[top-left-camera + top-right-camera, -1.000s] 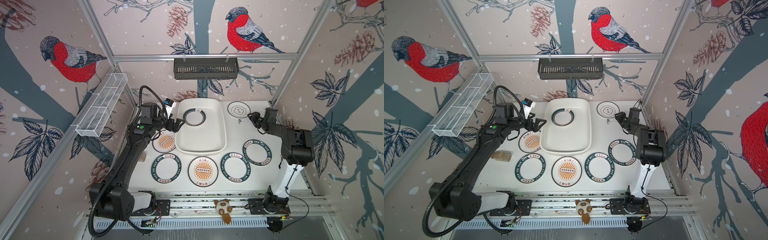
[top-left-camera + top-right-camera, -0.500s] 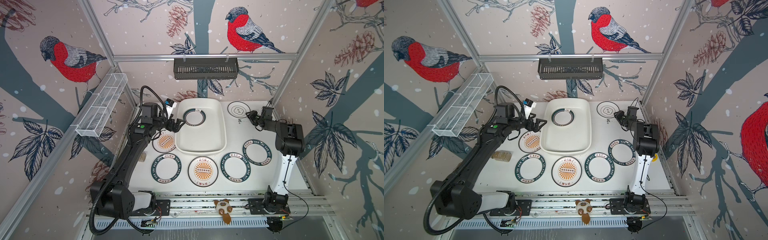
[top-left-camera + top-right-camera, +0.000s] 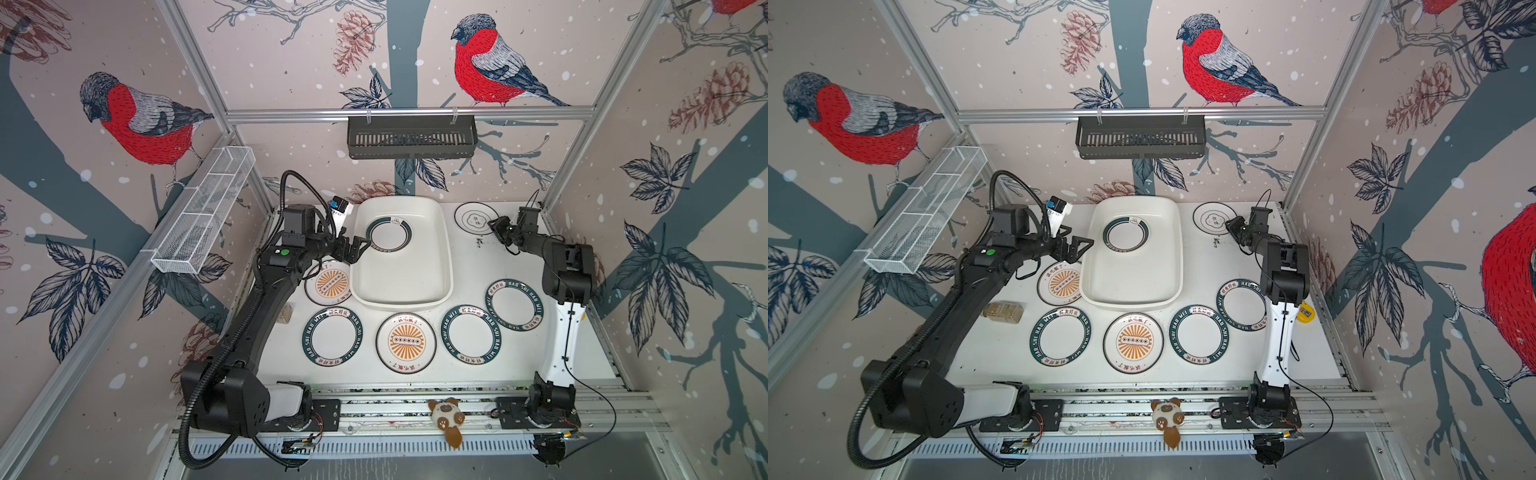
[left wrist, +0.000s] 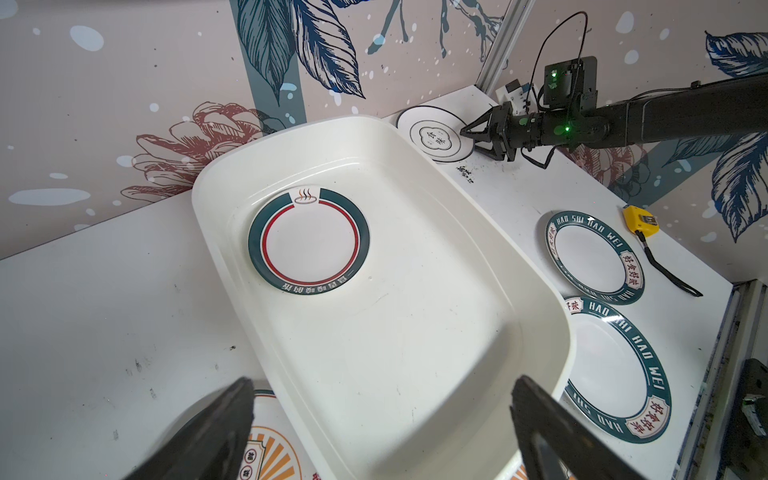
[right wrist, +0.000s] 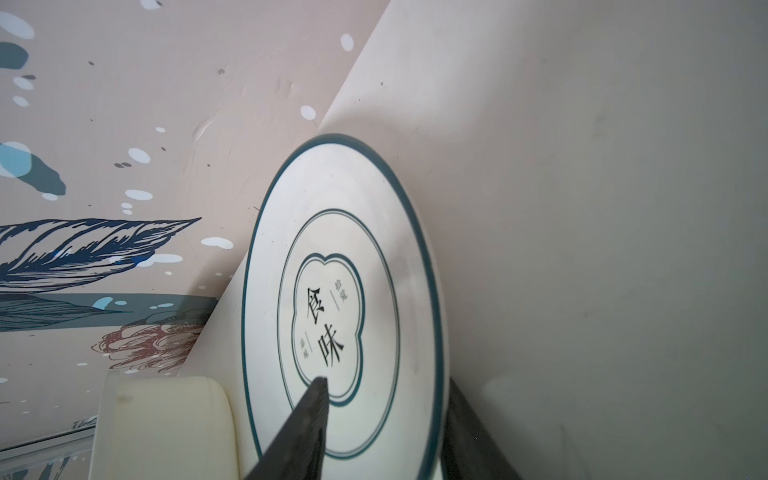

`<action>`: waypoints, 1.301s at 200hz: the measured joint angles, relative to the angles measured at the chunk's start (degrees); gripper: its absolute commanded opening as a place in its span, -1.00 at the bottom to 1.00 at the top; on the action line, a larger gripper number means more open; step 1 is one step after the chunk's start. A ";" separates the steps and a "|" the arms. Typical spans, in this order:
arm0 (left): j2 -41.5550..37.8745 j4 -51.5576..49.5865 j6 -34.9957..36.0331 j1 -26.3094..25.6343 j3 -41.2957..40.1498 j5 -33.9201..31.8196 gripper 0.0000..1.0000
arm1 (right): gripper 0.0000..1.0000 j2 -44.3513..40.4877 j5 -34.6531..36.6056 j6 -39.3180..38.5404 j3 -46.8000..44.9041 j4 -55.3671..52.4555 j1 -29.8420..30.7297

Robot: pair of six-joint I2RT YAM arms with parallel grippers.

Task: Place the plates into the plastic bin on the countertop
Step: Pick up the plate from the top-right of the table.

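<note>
In both top views my left jaws hang wide open over the left rim of the bin (image 3: 401, 301). It sits at the back of the tabletop (image 3: 469, 266) with one green-rimmed plate (image 3: 1125, 235) lying flat inside, five more plates (image 3: 406, 340) spread around its left and near sides, and my right jaws at the edge of the black-ringed plate (image 3: 476, 218) in the far right corner. From my left wrist, those jaws stand far apart above the bin's rim. From my right wrist, one jaw lies over the black-ringed plate (image 5: 345, 291) and the other just past its rim, so I cannot tell whether they clamp it.
</note>
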 measured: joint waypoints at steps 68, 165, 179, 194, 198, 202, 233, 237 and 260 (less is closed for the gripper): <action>-0.13 0.02 -0.02 0.00 -0.02 0.02 0.91 | -0.61 0.98 -0.66 1.31 -0.79 2.38 -1.01; -0.96 0.07 -0.13 0.00 -0.04 0.09 0.92 | -0.91 -0.85 -4.96 5.27 -6.78 8.44 -2.95; -1.14 0.07 -0.15 0.00 -0.07 0.07 0.92 | -0.94 -1.31 -5.16 5.77 -7.52 8.66 -3.06; -1.36 0.07 -0.15 0.00 -0.07 0.09 0.92 | -0.95 -1.99 -5.22 5.79 -8.24 8.68 -3.10; -1.40 0.09 -0.15 0.00 -0.07 0.09 0.92 | -0.95 -2.25 -5.22 5.79 -8.48 8.61 -3.10; -1.42 0.11 -0.15 0.00 -0.07 0.09 0.92 | -0.95 -2.56 -5.25 5.77 -8.76 8.61 -3.13; -1.55 0.17 -0.20 0.00 -0.07 0.17 0.92 | -0.96 -5.55 -5.38 5.79 -11.39 8.24 -3.41; -1.57 0.17 -0.20 0.00 -0.07 0.22 0.92 | -0.96 -5.97 -5.44 5.81 -11.61 8.24 -3.48; -1.75 0.22 -0.94 0.00 -0.07 0.44 0.92 | -0.96 -8.68 -5.60 6.25 -12.96 8.94 -3.82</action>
